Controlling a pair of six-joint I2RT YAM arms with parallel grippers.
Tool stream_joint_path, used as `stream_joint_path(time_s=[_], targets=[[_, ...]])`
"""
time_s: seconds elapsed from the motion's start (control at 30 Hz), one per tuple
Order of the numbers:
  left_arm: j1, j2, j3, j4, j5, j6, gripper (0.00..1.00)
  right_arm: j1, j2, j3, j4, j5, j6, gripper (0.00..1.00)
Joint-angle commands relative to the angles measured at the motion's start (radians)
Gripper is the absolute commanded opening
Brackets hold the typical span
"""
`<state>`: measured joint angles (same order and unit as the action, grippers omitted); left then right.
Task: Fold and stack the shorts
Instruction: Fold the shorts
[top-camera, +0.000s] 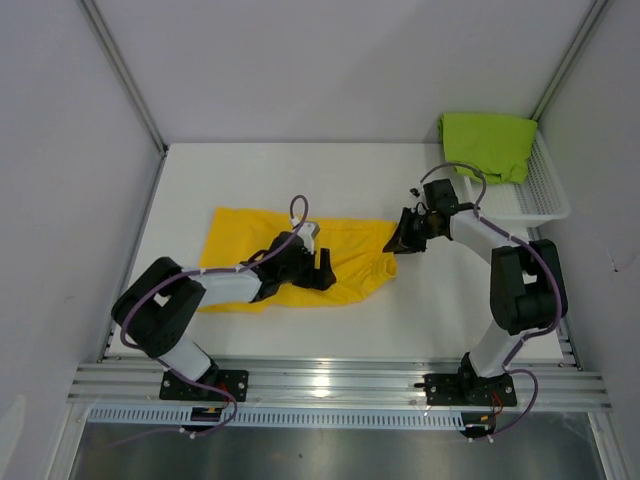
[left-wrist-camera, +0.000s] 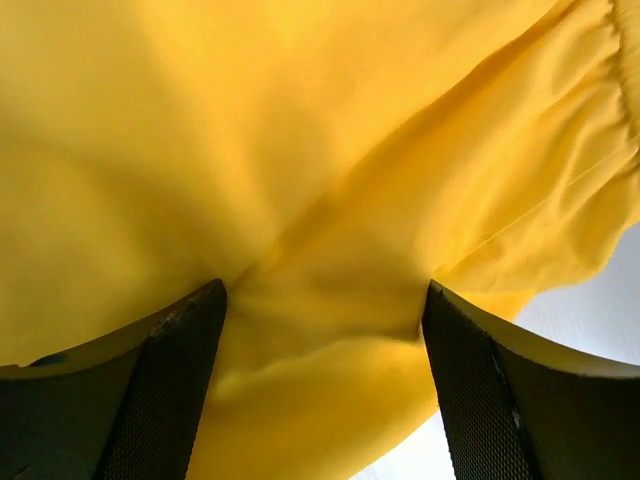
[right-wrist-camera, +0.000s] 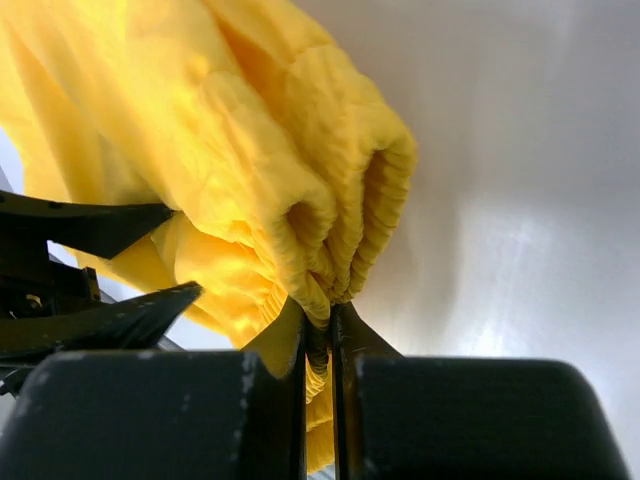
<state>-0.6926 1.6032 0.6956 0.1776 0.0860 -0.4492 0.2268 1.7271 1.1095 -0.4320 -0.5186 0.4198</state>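
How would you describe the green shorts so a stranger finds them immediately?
Look at the white table's far right corner, where a white mesh basket stands. The shorts lie bunched in it. Only they are lime green; the other pair, mid-table, is yellow.

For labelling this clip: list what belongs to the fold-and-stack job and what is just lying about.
Job: soft bright yellow fabric shorts, waistband pinched by the right gripper; lime green fabric shorts, heaped in the white plastic mesh basket.
Lying about: that basket only.
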Motion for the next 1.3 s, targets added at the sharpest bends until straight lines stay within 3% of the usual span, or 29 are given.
stream_joint_path(time_s=[0.0,0.2,0.5,0.6,0.87,1.1,1.27], targets=[[0.06,-0.044,-0.165,0.047,0.082,-0.043,0.82,-0.081,-0.067,0.047,-0.119,0.134,-0.065,0.0],[0.091,-0.104,-0.303,0.128,0.075,-0.097,0.82,-0.142,-0.057,0.056,-0.086,0.146,-0.047,0.0],[0.136,-0.337,-0.453,0.18,0.04,-0.153,0.87,-0.213,-0.046,0.058,-0.053,0.183,-0.032,0.0],[0.204,-0.387,-0.507,0.217,0.076,-0.201,0.89,-0.218,-0.06,0.056,-0.05,0.207,-0.026,0.0],[0.257,-0.313,-0.463,0.189,0.095,-0.224,0.89,-0.216,-0.087,0.107,-0.08,0.252,-0.018,0.0],[0.257,-0.364,-0.346,0.059,0.043,-0.129,0.88,-0.146,-0.08,0.275,-0.266,0.235,-0.007,0.0],[0.252,-0.283,-0.271,0.013,0.011,-0.106,0.88,-0.054,-0.041,0.461,-0.447,0.273,-0.019,0.0]])
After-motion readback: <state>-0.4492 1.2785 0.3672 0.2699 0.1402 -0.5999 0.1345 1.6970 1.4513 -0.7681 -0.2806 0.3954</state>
